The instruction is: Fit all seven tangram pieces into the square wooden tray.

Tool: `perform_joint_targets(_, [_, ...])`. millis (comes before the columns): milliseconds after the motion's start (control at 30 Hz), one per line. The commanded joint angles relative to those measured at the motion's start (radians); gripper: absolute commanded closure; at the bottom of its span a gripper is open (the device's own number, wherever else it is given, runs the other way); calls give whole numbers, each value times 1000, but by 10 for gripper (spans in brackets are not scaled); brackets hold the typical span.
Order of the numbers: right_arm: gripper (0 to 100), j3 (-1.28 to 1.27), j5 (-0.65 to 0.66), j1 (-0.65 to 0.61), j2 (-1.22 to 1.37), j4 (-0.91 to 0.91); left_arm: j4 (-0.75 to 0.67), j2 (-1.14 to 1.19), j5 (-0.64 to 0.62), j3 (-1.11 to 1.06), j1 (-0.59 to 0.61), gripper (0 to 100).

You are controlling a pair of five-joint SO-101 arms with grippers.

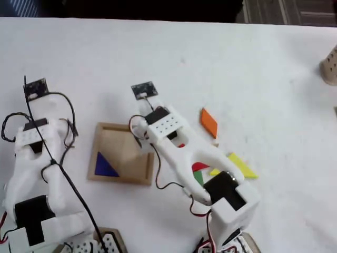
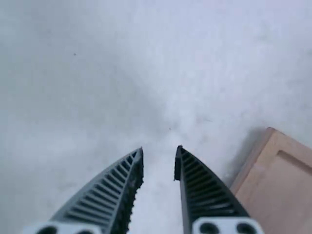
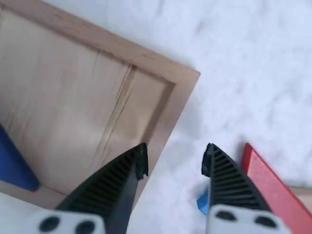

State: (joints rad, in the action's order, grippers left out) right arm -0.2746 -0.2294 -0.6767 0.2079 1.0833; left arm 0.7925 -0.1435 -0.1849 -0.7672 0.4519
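Observation:
The square wooden tray lies between the two arms, with a blue triangle in its near left corner. My right gripper is open and straddles the tray's right rim, one finger over the tray floor and the other over the cloth. Beside that outer finger lie a red piece and a small blue piece. An orange parallelogram and a yellow triangle lie right of the arm, with red and green pieces partly under it. My left gripper is open over bare cloth near the tray's corner.
The table is covered by a white cloth. Two small black boards with cables sit behind the arms. A beige perforated object stands at the right edge. A small tan bit lies below the orange piece.

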Motion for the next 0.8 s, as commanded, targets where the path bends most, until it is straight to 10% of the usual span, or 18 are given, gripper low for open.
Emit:
perform_joint_targets(0, [811, 11, -8, -24, -70, -24, -29, -1, -5, 49, -12, 872])
perform_joint_targets(767, [980, -31, 2, -21, 45, -139, -29, -1, -3, 44, -33, 872])
